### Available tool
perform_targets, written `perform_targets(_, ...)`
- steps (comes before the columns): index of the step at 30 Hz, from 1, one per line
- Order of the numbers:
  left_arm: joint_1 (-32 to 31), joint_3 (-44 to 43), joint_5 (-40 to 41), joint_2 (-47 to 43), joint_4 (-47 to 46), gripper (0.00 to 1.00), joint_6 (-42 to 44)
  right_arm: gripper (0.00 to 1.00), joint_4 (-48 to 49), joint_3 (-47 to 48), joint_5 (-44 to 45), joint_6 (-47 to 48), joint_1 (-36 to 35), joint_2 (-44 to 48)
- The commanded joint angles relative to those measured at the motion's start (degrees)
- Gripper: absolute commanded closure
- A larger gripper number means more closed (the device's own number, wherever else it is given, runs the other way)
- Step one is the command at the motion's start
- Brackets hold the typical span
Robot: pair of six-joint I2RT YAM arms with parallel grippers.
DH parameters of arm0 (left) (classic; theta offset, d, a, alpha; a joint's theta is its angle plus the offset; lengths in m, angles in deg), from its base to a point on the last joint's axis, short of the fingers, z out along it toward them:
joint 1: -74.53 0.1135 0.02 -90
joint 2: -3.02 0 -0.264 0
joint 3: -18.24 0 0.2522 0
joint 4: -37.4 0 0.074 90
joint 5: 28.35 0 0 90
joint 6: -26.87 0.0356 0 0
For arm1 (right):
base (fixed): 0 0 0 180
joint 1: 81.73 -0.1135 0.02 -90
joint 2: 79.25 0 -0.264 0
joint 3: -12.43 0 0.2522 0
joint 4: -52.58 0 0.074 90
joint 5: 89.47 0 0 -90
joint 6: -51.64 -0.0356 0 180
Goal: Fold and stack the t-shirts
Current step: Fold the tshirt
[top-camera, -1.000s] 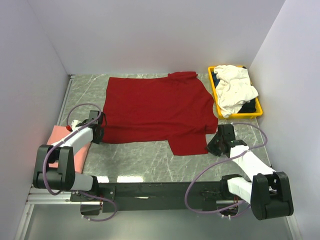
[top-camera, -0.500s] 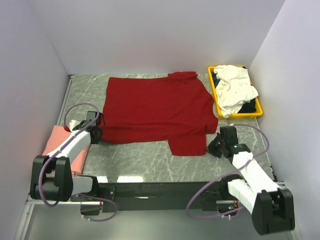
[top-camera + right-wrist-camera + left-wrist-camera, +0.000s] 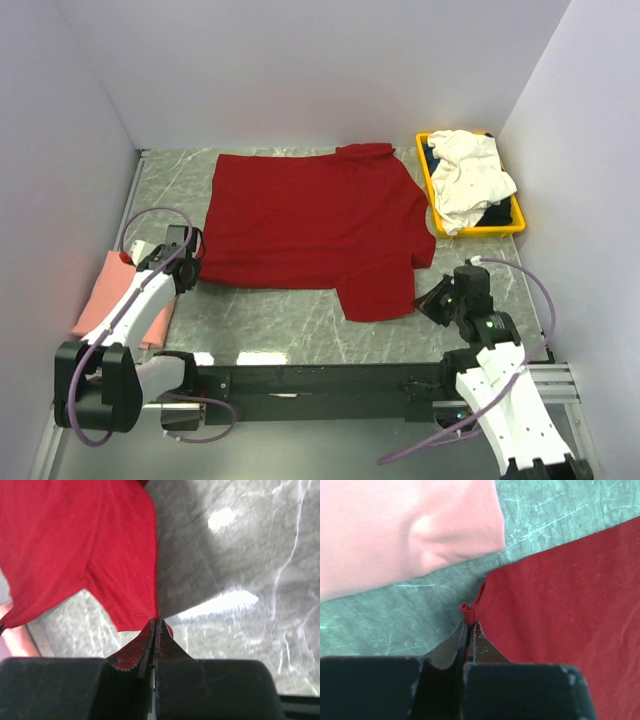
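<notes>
The dark red t-shirt [image 3: 310,225] lies spread on the marble table. My left gripper [image 3: 192,264] is shut on its near-left corner [image 3: 468,611]. My right gripper [image 3: 424,297] is shut on its near-right corner [image 3: 150,611], lifted a little off the table. The salmon-pink t-shirt [image 3: 112,298] lies folded at the left edge, beside my left arm, and fills the top left of the left wrist view [image 3: 405,527]. The white/cream t-shirt [image 3: 470,178] is heaped in the yellow bin [image 3: 432,185] at the back right.
White walls close the table at the back and both sides. A dark garment [image 3: 497,214] lies under the white shirt in the bin. Bare marble [image 3: 270,315] shows between the red shirt and the near edge.
Both arms have lifted a little. The right gripper pulled the shirt's near-right corner upward. The left gripper holds its corner and shifted slightly.
</notes>
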Motion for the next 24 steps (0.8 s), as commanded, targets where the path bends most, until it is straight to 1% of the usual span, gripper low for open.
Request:
perform_targets(1, 0.1, 0.4, 2.5, -2.4, 2.3, 0.99, 1.6, 1.0, -6.2, 3.2, -1.4, -1.3, -0.2, 4.7)
perform_targets(9, 0.4, 0.6, 3.0, -5.3, 3.7, 0.99, 3.4, 1.0, -14.4, 3.4, -3.7, -4.2, -0.3, 16.1)
perform_targets(10, 0.7, 0.7, 2.9, -5.6, 3.8, 0.99, 3.5, 1.0, -14.9, 3.4, -4.0, -4.5, -0.2, 17.9)
perform_targets(15, 1.1, 1.9, 1.4, -6.3, 2.1, 0.99, 5.4, 1.0, -14.9, 2.5, -6.1, -5.5, -0.3, 20.5)
perform_targets(18, 1.1, 1.7, 1.3, -4.9, 1.3, 0.99, 5.5, 1.0, -11.4, 2.6, -6.2, -5.1, -0.2, 18.3)
perform_targets(21, 1.1, 0.2, 1.2, -1.5, 0.1, 0.99, 5.5, 1.0, -6.0, 5.0, -5.0, -3.3, -0.2, 12.3)
perform_targets(22, 1.1, -0.6, 1.2, -0.4, -0.2, 0.99, 5.6, 1.0, -4.6, 6.1, -3.7, -2.5, -0.2, 7.8)
perform_targets(24, 1.1, -3.6, 0.7, 3.5, -0.3, 0.99, 5.6, 1.0, -0.8, 10.0, -2.4, -0.4, -0.2, 2.7)
